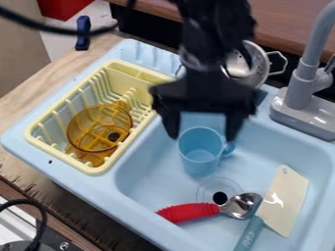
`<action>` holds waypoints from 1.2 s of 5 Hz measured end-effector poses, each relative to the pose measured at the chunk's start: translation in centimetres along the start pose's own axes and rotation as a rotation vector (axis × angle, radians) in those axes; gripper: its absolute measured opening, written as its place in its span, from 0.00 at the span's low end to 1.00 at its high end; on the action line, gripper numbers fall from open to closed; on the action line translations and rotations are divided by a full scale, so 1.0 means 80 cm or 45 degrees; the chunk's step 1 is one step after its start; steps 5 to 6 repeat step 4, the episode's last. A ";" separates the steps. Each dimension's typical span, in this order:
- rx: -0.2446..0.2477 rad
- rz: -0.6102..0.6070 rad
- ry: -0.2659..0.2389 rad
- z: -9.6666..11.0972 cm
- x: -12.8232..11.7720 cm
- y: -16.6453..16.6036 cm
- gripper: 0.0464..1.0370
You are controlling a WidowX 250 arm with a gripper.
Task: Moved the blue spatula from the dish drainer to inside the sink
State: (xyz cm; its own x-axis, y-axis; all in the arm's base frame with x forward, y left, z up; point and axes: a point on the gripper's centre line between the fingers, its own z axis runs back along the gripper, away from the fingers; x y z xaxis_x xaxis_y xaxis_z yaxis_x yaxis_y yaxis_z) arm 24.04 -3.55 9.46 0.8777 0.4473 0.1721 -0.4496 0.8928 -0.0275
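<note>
- The blue-handled spatula with a broad cream blade [272, 211] lies in the light-blue plastic sink [140, 169], by the near right corner. Its blade is toward the right wall and its handle toward the near edge; lying slantwise probably suits its length.
- The red-handled metal spoon [216, 208] lies beside it, its bowl close to the blade; whether they touch I cannot tell.
- The black two-finger gripper [203, 138] hangs over the sink's far side, fingers spread wide and holding nothing, which fits a tool already let go.
- In this view the light-blue plastic cup [200, 149] appears between the fingers, though the gap looks like clearance rather than a grasp. The cup appears upright, which should keep it steady.
- Along the left edge, the pale-yellow plastic dish drainer [95, 170] holds a transparent amber pot [98, 128], its slatted walls likely keeping that in place.
- I judge the transfer done; lifting clear of the cup would come next.
</note>
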 end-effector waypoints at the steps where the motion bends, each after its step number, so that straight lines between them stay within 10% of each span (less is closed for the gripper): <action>1: 0.024 0.075 0.005 -0.009 0.029 0.018 0.96; 6: 0.125 0.080 0.022 -0.016 0.040 0.071 0.96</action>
